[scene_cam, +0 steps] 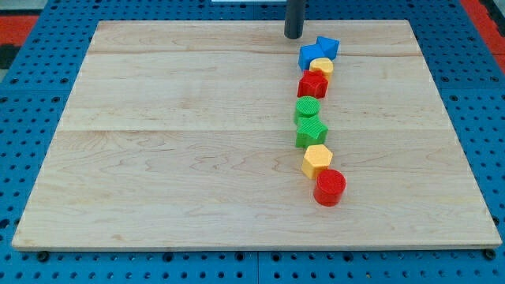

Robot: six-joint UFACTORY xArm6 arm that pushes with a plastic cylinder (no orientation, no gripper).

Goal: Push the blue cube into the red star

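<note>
My tip (293, 35) rests on the board near the view's top, just left of and slightly above the blue cube (308, 56), with a small gap between them. The blue cube touches a yellow heart (322, 67) at its lower right. The red star (312, 85) lies right below the cube and the yellow heart and touches the heart. A second blue block (328, 46), triangular, sits at the cube's upper right.
Below the red star a column runs down the view: a green cylinder (308, 107), a green star (311, 132), a yellow hexagon (317, 160) and a red cylinder (330, 188). The wooden board (181, 142) lies on a blue pegboard (24, 118).
</note>
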